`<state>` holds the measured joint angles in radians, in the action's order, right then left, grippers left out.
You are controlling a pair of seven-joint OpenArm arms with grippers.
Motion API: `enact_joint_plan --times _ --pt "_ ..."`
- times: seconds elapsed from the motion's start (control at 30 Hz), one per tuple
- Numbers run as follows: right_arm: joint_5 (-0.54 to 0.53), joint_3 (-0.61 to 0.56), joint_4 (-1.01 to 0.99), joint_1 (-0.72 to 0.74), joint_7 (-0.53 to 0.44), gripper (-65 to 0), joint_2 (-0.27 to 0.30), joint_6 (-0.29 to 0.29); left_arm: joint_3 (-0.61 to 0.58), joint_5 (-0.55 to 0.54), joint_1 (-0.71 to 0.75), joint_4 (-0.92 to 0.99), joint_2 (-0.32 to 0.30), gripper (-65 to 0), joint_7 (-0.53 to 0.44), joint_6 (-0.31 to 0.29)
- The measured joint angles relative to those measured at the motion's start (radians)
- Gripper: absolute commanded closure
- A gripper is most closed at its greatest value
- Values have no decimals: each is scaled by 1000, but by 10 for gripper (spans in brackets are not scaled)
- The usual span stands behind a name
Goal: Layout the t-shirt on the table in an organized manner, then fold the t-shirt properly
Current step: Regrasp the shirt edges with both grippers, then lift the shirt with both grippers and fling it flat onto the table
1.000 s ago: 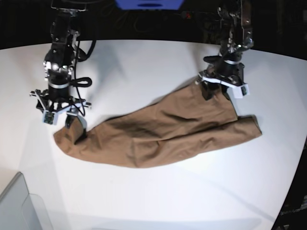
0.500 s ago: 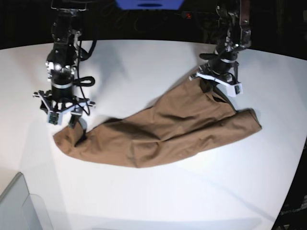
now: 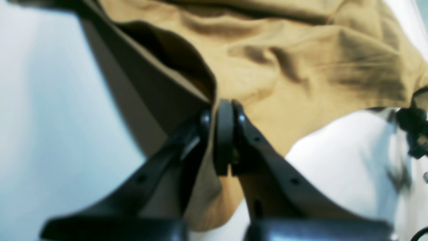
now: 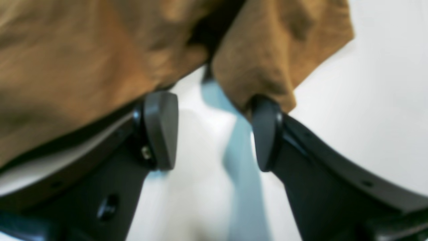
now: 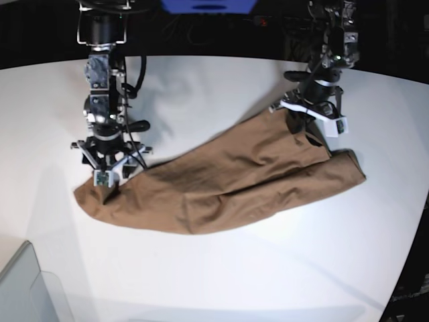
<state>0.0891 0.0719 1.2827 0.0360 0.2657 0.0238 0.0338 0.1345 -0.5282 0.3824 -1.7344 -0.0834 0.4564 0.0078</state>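
The brown t-shirt [image 5: 221, 181] lies bunched in a long diagonal band across the white table [image 5: 221, 87]. My left gripper [image 5: 305, 132] is at its upper right end. In the left wrist view this gripper [image 3: 223, 112] is shut, with a fold of the t-shirt [image 3: 301, 67] pinched at the pads and the edge lifted off the table [image 3: 33, 100]. My right gripper [image 5: 109, 186] stands over the shirt's left end. The right wrist view shows it [image 4: 214, 132] open, bare table [image 4: 367, 100] between the pads and a corner of the t-shirt [image 4: 67, 50] draped on the right fingertip [image 4: 265, 134].
A translucent grey bin [image 5: 27, 288] sits at the near left corner. The table's curved edge [image 5: 410, 248] runs down the right side, with darkness beyond. A blue object [image 5: 208, 5] sits behind the table at the top.
My left gripper has shut on the shirt's upper right edge and raised it slightly. The right arm has moved down, onto the shirt's left end, still open.
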Motion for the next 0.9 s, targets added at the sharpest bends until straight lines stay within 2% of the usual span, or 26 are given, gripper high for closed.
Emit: enact_joint_plan --times 0.1,0.2,0.3,0.57,0.67,0.77,0.8,0.9 --pt "0 9 -18 31 -1 -348 17 8 12 -2 -2 -3 2 -4 -2 -1" --pt "0 52 -3 35 -5 -352 30 92 51 -1 -3 -3 1 -4 -3 -3" --pt "1 62 -48 43 -37 -352 53 99 69 -1 -5 -3 0 -4 -4 -3" --pt "0 50 -193 85 -156 -331 63 95 70 0 -12 -14 0 -4 0 0" --pt "0 46 -199 85 -173 -222 70 94 69 -1 -24 -50 1 -4 -2 0" --pt "-1 45 -184 84 -136 -40 90 91 69 0 -55 -80 0 -4 2 0" --pt "-1 51 -171 82 -126 0 91 92 69 1 -66 -95 0 -4 1 -1" --pt "-4 56 -137 98 -117 0 90 91 57 -4 -103 -120 -28 -4 4 -7"
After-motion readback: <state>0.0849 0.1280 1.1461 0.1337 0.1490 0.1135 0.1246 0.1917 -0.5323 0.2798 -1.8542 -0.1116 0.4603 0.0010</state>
